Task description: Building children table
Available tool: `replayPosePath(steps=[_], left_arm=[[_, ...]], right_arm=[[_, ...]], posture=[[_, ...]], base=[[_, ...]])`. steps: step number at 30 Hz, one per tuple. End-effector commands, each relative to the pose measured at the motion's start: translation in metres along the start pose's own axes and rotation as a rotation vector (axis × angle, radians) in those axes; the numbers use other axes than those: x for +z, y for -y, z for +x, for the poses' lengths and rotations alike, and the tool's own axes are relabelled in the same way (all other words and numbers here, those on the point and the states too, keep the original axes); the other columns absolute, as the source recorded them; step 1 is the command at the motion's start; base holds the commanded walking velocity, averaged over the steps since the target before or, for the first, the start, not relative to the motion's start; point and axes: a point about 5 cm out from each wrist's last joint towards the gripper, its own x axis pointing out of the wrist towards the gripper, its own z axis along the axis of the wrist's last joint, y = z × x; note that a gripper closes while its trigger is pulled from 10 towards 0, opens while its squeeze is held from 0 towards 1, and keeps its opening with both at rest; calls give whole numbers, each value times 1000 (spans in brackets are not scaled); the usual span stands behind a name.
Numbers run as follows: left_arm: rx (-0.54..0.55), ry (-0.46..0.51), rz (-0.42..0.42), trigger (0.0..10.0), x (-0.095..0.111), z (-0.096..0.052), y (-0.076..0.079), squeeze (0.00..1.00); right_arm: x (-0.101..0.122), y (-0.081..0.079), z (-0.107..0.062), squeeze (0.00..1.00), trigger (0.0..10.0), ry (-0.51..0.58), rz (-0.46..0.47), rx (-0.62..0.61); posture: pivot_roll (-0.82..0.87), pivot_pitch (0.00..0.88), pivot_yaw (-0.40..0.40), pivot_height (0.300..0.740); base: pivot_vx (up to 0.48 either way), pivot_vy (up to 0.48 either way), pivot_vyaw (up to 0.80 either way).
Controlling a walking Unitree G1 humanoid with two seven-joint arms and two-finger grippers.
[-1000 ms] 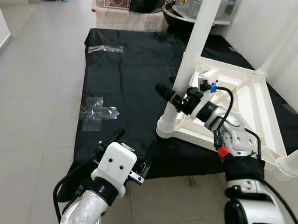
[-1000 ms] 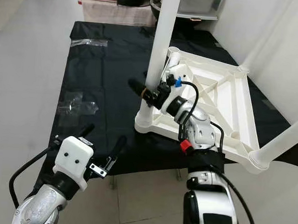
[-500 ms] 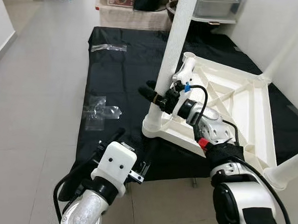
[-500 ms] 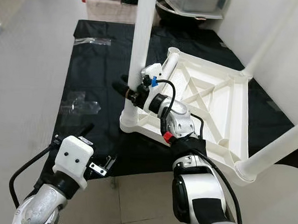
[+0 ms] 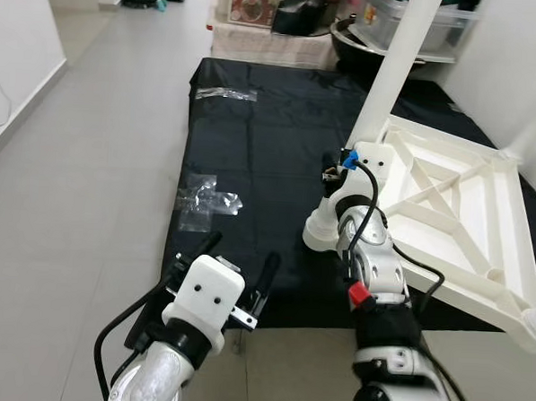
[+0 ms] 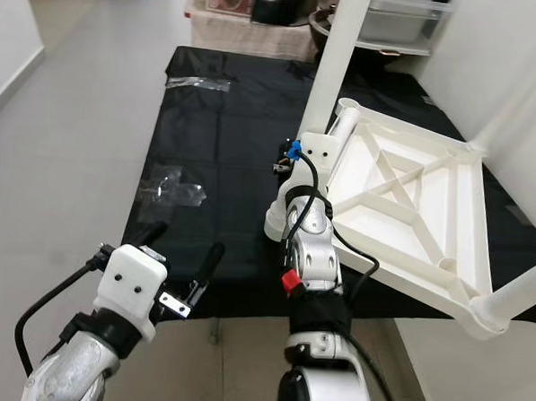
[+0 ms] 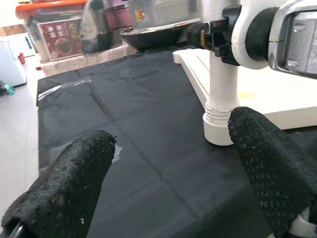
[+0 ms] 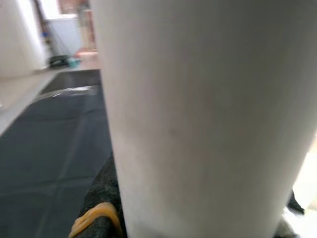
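A white children's table (image 5: pixel 456 219) lies upside down on a black mat (image 5: pixel 262 137). One white leg (image 5: pixel 396 72) stands upright in its near-left corner socket (image 5: pixel 323 235). My right gripper (image 5: pixel 334 174) is shut on that leg low down. In the right wrist view the leg (image 8: pixel 198 114) sits very close, with a black finger (image 8: pixel 101 208) beside it. My left gripper (image 5: pixel 238 264) hangs open over the mat's near edge, left of the table. In the left wrist view its fingers (image 7: pixel 74 183) stand wide apart, and the leg's base (image 7: pixel 220 119) is ahead.
Strips of clear tape are stuck on the mat's left side, another (image 5: pixel 224 93) at its far end. Boxes and a dark bowl (image 5: pixel 348 38) stand beyond the mat. A white wall (image 5: pixel 518 70) runs along the right; grey tiled floor (image 5: pixel 90 155) spreads to the left.
The whole view has shifted as the camera moved. My right gripper stays on the leg, and its arm now reaches straight ahead. The left gripper is unchanged.
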Motion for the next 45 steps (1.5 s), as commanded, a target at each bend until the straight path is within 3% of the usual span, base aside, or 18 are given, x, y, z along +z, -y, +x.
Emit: replayPosePath(steps=[1, 2, 3, 4, 5, 9, 10, 15, 19, 20, 21, 23, 30, 34, 35, 38, 39, 45], left_arm=[[-7, -5, 0, 10000, -2, 0, 1, 0], [-6, -5, 1, 10000, -2, 0, 1, 0], [-4, -5, 2, 10000, -2, 0, 1, 0], [-4, -5, 2, 10000, -2, 0, 0, 0], [-3, -5, 2, 10000, -2, 0, 1, 0], [-5, -4, 2, 10000, -3, 0, 1, 0], [-5, -3, 3, 10000, -2, 0, 1, 0], [-6, -2, 4, 10000, -2, 1, 1, 0], [-7, -6, 4, 10000, -3, 1, 1, 0], [-8, -6, 4, 10000, -3, 1, 1, 0], [-8, -6, 4, 10000, -3, 1, 1, 0], [-11, -4, 3, 10000, -3, 2, 2, 0], [-10, -2, 7, 10000, -3, 2, 1, 0], [-8, -4, 12, 10000, -3, 2, 1, 0], [-5, -4, 11, 10000, -3, 2, 1, 0], [-1, -5, 11, 10000, -3, 1, 0, 0], [0, -7, 11, 10000, -3, 1, 0, 0], [-3, -5, 7, 10000, -3, 2, 0, 0]], right_arm=[[-10, 5, -5, 0, 0, -55, -2, -69], [-8, -2, -7, 0, 1098, -48, 19, -50], [-4, -12, -7, 0, 10000, -17, 49, 10], [-1, -18, -9, 0, 10000, 2, 65, 38], [5, -22, -7, 1000, 10000, 69, 69, 101], [12, -19, -3, 1000, 10000, 138, 11, 173], [9, -16, 0, 0, 10000, 113, 21, 222], [7, -15, 2, 0, 10000, 76, 53, 286], [-2, -1, -1, 0, 10000, -59, 105, 918], [-2, 0, -4, 0, 10000, -85, 106, 993], [-2, 0, -4, 0, 10000, -85, 106, 993], [-2, 3, -8, 0, 10000, -164, 121, 1190], [4, -9, -3, 0, 10000, -197, 85, 1392], [6, -19, 4, 0, 10000, -165, 36, 1365], [8, -21, 10, 0, 0, -139, 20, 1302], [15, -21, 22, 0, 0, -71, -11, 1138], [17, -16, 30, 0, 0, -41, -10, 990], [16, -4, 37, 0, 0, -11, -15, 744]], posture=[[101, 68, -107, 740], [102, 66, -109, 740], [100, 63, -107, 740], [100, 61, -107, 740], [99, 60, -108, 740], [99, 59, -105, 740], [99, 57, -109, 740], [101, 59, -110, 740], [91, 67, -109, 740], [93, 68, -113, 740], [93, 68, -113, 740], [97, 69, -114, 740], [105, 76, -119, 740], [113, 76, -122, 740], [118, 79, -123, 740], [108, 80, -119, 740], [105, 83, -116, 740], [98, 85, -111, 740]], base=[[0, 0, 0], [0, 0, 0], [0, 0, 0], [0, 0, 0], [0, 0, 0], [0, 0, 0], [0, 0, 0], [0, 0, 0], [0, 0, 0], [0, 0, 0], [0, 0, 0], [0, 0, 0], [0, 0, 0], [0, 0, 0], [0, 0, 0], [0, 0, 0], [0, 0, 0], [0, 0, 0]])
